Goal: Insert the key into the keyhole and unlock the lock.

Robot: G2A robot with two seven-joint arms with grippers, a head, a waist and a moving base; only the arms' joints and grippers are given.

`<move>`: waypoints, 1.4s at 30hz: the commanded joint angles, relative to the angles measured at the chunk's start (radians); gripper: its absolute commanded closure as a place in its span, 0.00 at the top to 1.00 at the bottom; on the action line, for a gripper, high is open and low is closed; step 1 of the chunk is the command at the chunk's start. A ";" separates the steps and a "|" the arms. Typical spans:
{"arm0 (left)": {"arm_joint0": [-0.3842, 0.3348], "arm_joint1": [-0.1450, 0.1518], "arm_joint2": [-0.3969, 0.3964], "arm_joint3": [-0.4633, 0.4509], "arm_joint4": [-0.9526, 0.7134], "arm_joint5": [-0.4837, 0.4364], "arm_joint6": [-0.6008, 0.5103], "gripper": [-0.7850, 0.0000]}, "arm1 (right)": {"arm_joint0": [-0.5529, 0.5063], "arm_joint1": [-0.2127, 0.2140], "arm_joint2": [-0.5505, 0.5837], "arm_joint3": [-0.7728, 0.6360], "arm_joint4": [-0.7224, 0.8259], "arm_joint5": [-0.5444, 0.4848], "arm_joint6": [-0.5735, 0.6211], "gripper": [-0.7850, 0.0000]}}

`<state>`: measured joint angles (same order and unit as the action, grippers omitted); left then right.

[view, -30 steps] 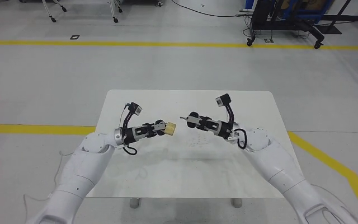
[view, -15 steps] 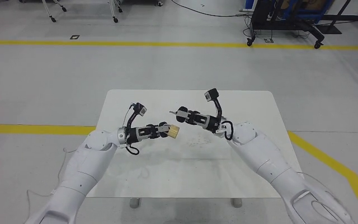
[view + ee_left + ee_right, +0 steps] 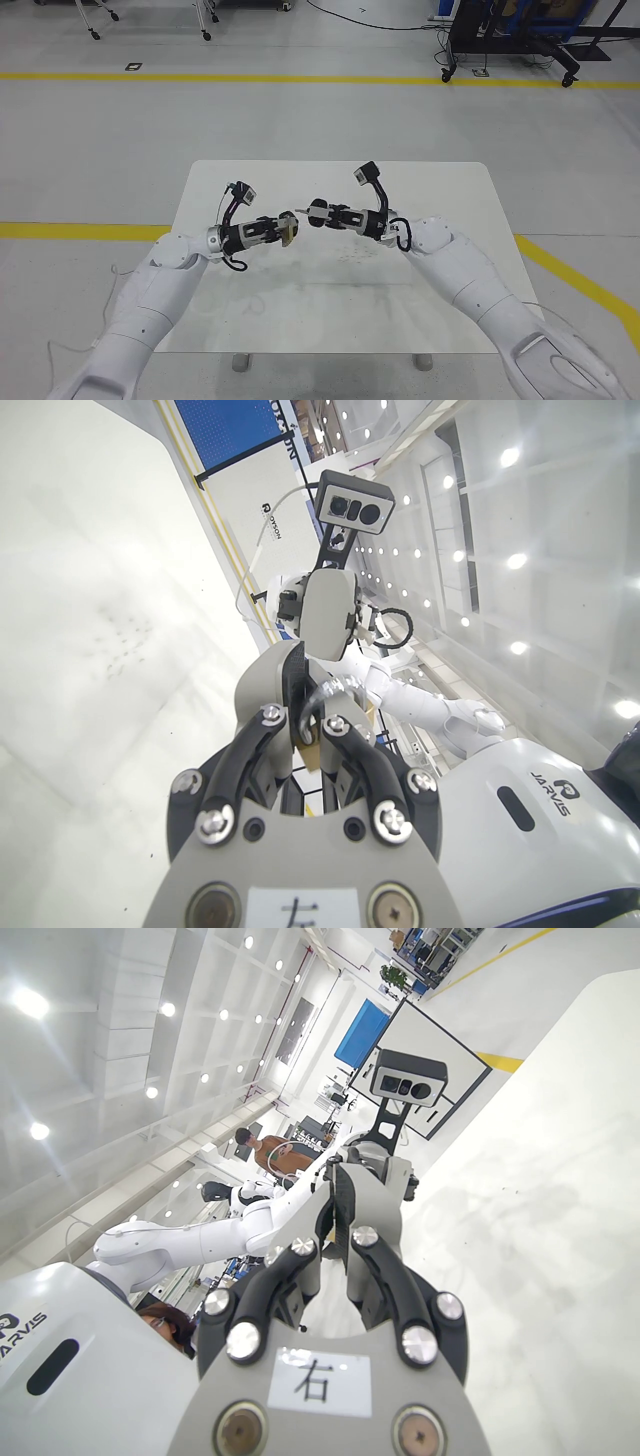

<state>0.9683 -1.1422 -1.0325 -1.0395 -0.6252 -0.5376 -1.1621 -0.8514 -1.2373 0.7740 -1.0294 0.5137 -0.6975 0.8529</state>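
Left pincer (image 3: 306,695) of mine is clenched on the lock (image 3: 311,752): both fingers press its silver loop from either side, and the lock's brass body sits beside the fingertips. Right pincer (image 3: 334,1208) is closed down to a thin slit, gripping the key (image 3: 302,210). In the top view the key pokes out past its tips as a small pale sliver; in the right wrist view the fingers hide it.

I hold both over the table (image 3: 400,300), toward its far half and a little left of its middle, with the two pincers pointing at each other. The lock sits tilted in the left pincer, its brass end turned toward the near side of the table. The key's tip lies just beside the lock, slightly on the far side of it. Whether the tip touches the lock or sits in the keyhole, I cannot tell; the keyhole itself is too small to make out. From the left wrist view, the right pincer's grey finger stands right behind the lock.
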 commanded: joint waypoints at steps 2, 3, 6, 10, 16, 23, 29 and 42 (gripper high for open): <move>0.004 0.001 -0.006 -0.004 -0.001 0.003 0.000 0.00 | -0.002 -0.003 0.008 0.008 0.009 -0.010 0.002 0.00; 0.005 0.001 -0.009 -0.005 -0.001 0.003 0.002 0.00 | -0.004 -0.004 0.013 0.012 0.016 -0.016 -0.001 0.00; 0.011 0.001 -0.014 -0.009 -0.006 0.009 0.007 0.00 | -0.008 -0.004 0.034 0.024 0.037 -0.038 -0.005 0.00; 0.011 0.001 -0.014 -0.009 -0.006 0.009 0.007 0.00 | -0.013 -0.002 0.052 0.030 0.052 -0.055 -0.012 0.00; 0.015 0.001 -0.011 -0.022 0.032 0.040 0.052 0.00 | -0.013 -0.002 0.052 0.030 0.052 -0.055 -0.012 0.00; 0.019 0.001 -0.014 -0.108 0.022 0.494 0.252 0.00 | -0.056 0.008 0.099 0.004 0.037 -0.019 -0.092 0.00; -0.042 -0.012 0.011 -0.099 -0.001 0.672 0.268 0.00 | -0.120 0.027 0.159 -0.050 0.041 0.018 -0.102 0.00; -0.058 -0.017 0.024 -0.093 -0.001 0.686 0.270 0.00 | -0.152 0.040 0.191 -0.086 0.015 0.043 -0.078 0.00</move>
<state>0.9107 -1.1595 -1.0082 -1.1323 -0.6259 0.1486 -0.8926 -1.0036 -1.1969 0.9654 -1.1158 0.5291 -0.6549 0.7751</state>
